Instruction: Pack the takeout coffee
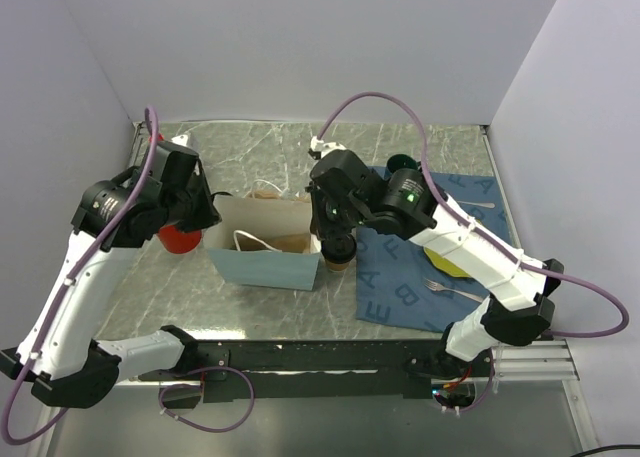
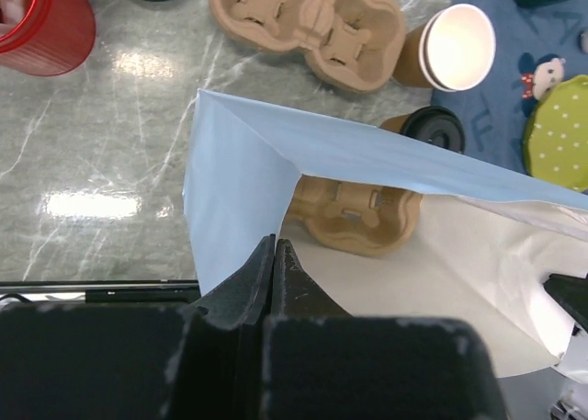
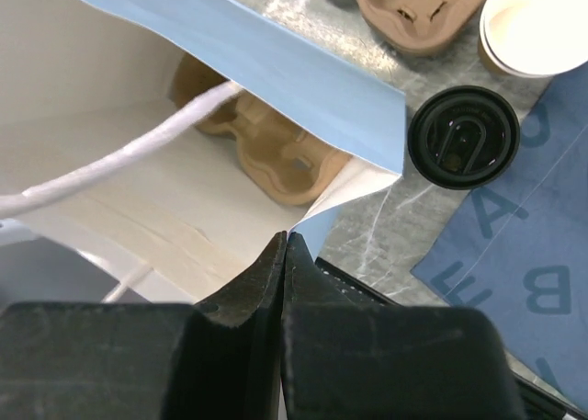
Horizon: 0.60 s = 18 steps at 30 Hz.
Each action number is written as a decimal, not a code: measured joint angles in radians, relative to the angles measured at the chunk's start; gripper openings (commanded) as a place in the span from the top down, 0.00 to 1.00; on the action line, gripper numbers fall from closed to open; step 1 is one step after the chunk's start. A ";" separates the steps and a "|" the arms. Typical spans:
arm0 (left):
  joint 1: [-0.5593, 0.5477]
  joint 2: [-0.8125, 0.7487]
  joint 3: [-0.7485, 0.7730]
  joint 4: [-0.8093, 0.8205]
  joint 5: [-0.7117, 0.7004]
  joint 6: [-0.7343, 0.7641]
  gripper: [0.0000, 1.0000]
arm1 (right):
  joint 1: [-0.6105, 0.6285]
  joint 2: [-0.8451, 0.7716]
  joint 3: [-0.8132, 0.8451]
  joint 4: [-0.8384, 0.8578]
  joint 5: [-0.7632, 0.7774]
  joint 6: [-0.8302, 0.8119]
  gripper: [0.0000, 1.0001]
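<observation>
Looking down, paper bag (image 1: 262, 262): light blue outside, white inside, mouth open upward between the two arms on the grey marbled table (image 1: 250, 157).
Top view, left gripper (image 1: 210, 220): at the bag's left edge. Its fingertips are hidden under its own black body, so the jaws cannot be told from here.
Top view, right gripper (image 1: 335, 235): at the bag's right edge, fingertips hidden the same way.
Top view, takeout coffee (image 1: 338, 261): outside the bag, just beside its right end, at the left edge of the blue mat (image 1: 400, 277). Only a sliver of tan cup and black lid shows below the right gripper.
Top view, red cup (image 1: 180, 240): left of the bag, half covered by the left arm.
Top view, dark green mug (image 1: 403, 163): at the far edge of the mat, partly behind the right arm.
Left wrist, jaws: pressed together on the bag's near rim, though the paper between the tips is too thin to make out.
Left wrist, coffee: beyond the bag's far wall, which cuts off its lower part. The black lid is on.
Left wrist, cup carrier (image 2: 354, 213): moulded pulp, lying inside the bag, its far side hidden by the blue wall.
Left wrist, second carrier (image 2: 308, 25): on the table beyond the bag, with a lidless open paper cup (image 2: 457, 45) just beside it.
Right wrist, jaws: pressed together on the rim at the bag's corner.
Right wrist, coffee: seen from straight above, so the lid hides the cup body. It stands on the table near the bag's corner, not inside.
Right wrist, rope handle (image 3: 138, 153): white, crossing the bag's mouth, with its left end running out of frame.
</observation>
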 measured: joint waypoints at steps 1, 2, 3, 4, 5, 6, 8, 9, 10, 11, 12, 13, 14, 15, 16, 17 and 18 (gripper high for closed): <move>0.000 0.000 0.006 -0.001 0.003 0.000 0.96 | 0.000 0.005 0.022 -0.009 0.000 0.002 0.89; 0.000 0.000 0.013 -0.001 0.007 -0.001 0.82 | -0.002 0.008 0.042 -0.014 0.000 0.003 0.79; 0.000 -0.001 0.014 0.002 0.007 -0.002 0.72 | -0.002 0.009 0.054 -0.016 0.000 0.005 0.75; 0.001 -0.003 0.013 0.002 0.008 -0.003 0.58 | -0.003 0.009 0.061 -0.017 0.000 0.006 0.70; 0.001 -0.004 0.009 0.003 0.007 -0.004 0.44 | -0.004 0.008 0.062 -0.018 0.000 0.011 0.62; 0.001 -0.006 0.001 0.006 0.008 -0.002 0.40 | -0.005 0.008 0.061 -0.019 0.000 0.013 0.60; 0.001 -0.013 -0.034 0.010 0.006 -0.003 0.33 | -0.007 0.009 0.045 -0.016 0.000 0.019 0.57; 0.001 -0.014 -0.053 0.010 -0.001 -0.003 0.33 | -0.009 0.008 0.029 -0.014 0.000 0.019 0.57; 0.001 -0.015 -0.071 0.010 -0.008 0.001 0.33 | -0.011 0.008 0.016 -0.014 0.000 0.021 0.57; 0.001 -0.015 -0.087 0.009 -0.016 0.004 0.34 | -0.011 0.008 0.004 -0.013 0.000 0.021 0.57; 0.001 -0.013 -0.101 0.008 -0.023 0.005 0.34 | -0.013 0.008 -0.003 -0.014 0.000 0.020 0.57; 0.001 -0.011 -0.111 0.006 -0.030 0.007 0.35 | -0.014 0.008 -0.006 -0.016 0.000 0.019 0.57; 0.001 -0.010 -0.117 0.006 -0.035 0.008 0.35 | -0.016 0.008 -0.006 -0.017 0.002 0.016 0.57; 0.001 -0.009 -0.124 0.006 -0.041 0.009 0.34 | -0.017 0.008 -0.004 -0.017 0.007 0.013 0.57; 0.001 -0.009 -0.132 0.007 -0.047 0.014 0.34 | -0.018 0.008 0.001 -0.021 0.013 0.009 0.57; 0.001 -0.009 -0.140 0.006 -0.050 0.019 0.34 | -0.018 0.008 0.009 -0.025 0.020 0.003 0.57; 0.001 -0.008 -0.148 0.007 -0.054 0.024 0.34 | -0.018 0.008 0.016 -0.027 0.030 -0.003 0.57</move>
